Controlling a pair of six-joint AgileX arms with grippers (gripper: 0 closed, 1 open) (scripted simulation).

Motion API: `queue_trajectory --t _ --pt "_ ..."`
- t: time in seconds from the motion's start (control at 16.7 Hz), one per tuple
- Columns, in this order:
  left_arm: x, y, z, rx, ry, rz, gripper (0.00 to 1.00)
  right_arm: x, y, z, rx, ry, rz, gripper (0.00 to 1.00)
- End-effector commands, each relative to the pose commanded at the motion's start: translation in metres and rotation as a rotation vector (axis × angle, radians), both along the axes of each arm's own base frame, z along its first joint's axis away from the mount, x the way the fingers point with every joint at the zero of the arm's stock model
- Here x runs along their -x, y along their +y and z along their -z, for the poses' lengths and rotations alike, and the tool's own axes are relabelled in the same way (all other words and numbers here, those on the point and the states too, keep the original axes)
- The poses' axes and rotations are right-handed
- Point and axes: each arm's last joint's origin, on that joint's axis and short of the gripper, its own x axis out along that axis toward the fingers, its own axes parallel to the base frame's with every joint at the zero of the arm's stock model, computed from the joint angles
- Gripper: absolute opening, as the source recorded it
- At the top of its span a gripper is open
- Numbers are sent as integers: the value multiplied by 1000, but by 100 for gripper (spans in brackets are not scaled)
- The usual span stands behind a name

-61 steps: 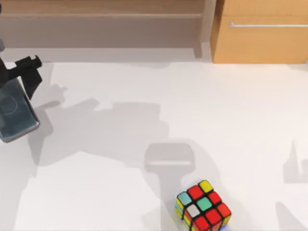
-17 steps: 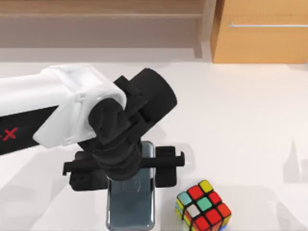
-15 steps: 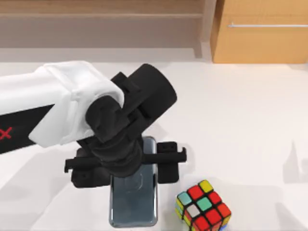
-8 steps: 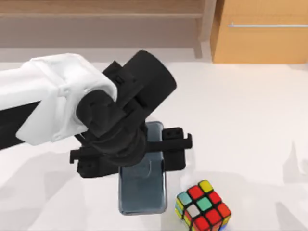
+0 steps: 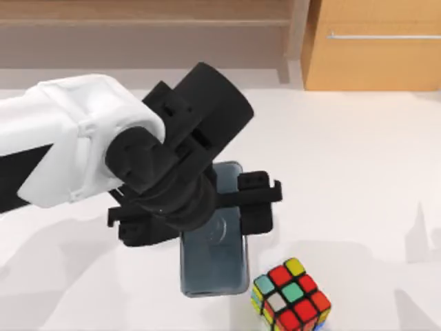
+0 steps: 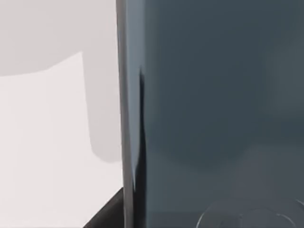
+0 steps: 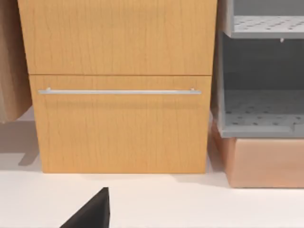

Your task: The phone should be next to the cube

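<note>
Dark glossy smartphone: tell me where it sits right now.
In the top view the dark glossy smartphone lies lengthwise just left of centre near the front edge, under the left hand, its lower corner close beside the multicoloured puzzle cube.

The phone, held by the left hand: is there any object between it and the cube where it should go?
Nothing visible. The phone, clamped in the left hand, hangs just left of the cube, with bare white table between them.
</note>
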Motion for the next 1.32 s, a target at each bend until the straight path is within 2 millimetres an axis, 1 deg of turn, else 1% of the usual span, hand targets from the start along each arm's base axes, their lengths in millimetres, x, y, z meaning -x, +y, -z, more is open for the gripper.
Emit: queue_trajectory --t 0.24,0.48,0.72,0.9,1.02,1.32 --pt "-1 -2 10 -12 11 0 0 0 0 0 0 0 0 100" --pt "-1 -3 30 -56 50 1 0 0 0 0 0 0 0 100" --pt "2 -1 62 -140 123 1 0 0 0 0 0 0 0 100" --pt "8 5 93 -231 200 2 0 0 0 0 0 0 0 100" --pt "12 10 108 -282 244 3 0 0 0 0 0 0 0 100" --pt "12 10 108 -282 244 3 0 0 0 0 0 0 0 100"
